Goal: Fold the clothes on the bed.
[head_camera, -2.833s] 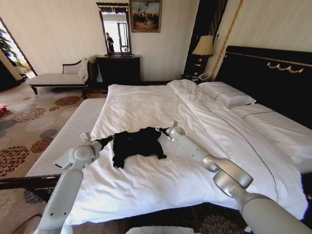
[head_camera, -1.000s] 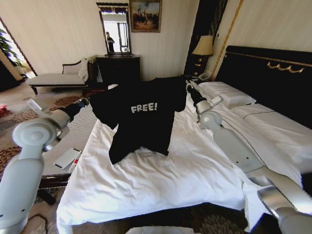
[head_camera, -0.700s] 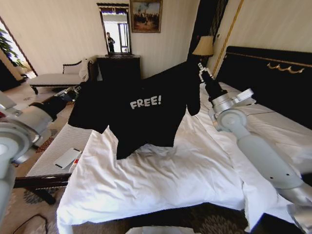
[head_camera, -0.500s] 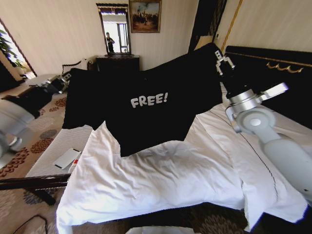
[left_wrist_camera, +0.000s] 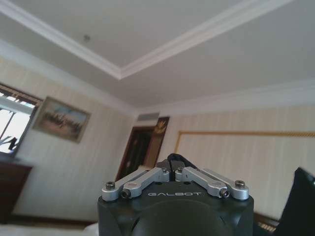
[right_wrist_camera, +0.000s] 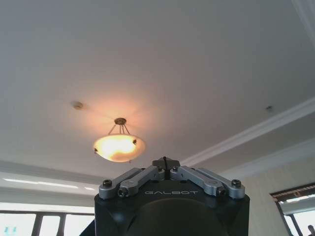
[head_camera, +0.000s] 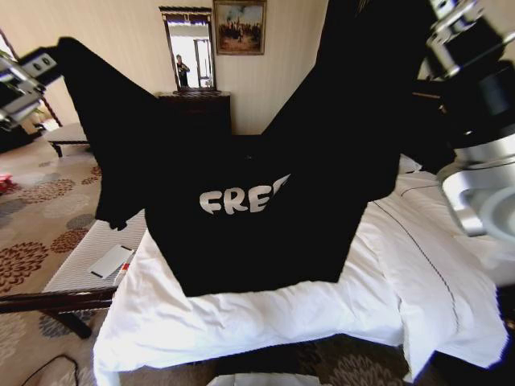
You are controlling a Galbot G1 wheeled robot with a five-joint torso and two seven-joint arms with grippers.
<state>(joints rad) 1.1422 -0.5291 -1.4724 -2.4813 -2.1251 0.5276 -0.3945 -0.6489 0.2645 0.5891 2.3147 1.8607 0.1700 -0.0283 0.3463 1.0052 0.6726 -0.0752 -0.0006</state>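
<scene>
Now we see the black T-shirt [head_camera: 257,161] much higher than half a second ago: it hangs spread in the air above the near part of the bed [head_camera: 265,322], and its lower hem is just over the white duvet [head_camera: 378,289].

At the far left, the left gripper [head_camera: 32,72] is raised near the top edge of the head view and holds one shoulder of the shirt; before, it was lower, at the level of the bench [head_camera: 80,265]. In the left wrist view the left gripper [left_wrist_camera: 172,169] has its fingers pressed together on a small fold of black cloth.

In the middle, the white lettering [head_camera: 241,197] is now partly hidden by a fold, while earlier the whole "FREE!" could be read.

At the right, the right gripper [head_camera: 438,12] has gone up to the top corner and the arm is closer to the camera. In the right wrist view the right gripper [right_wrist_camera: 167,167] is also closed on a bit of black cloth.
</scene>
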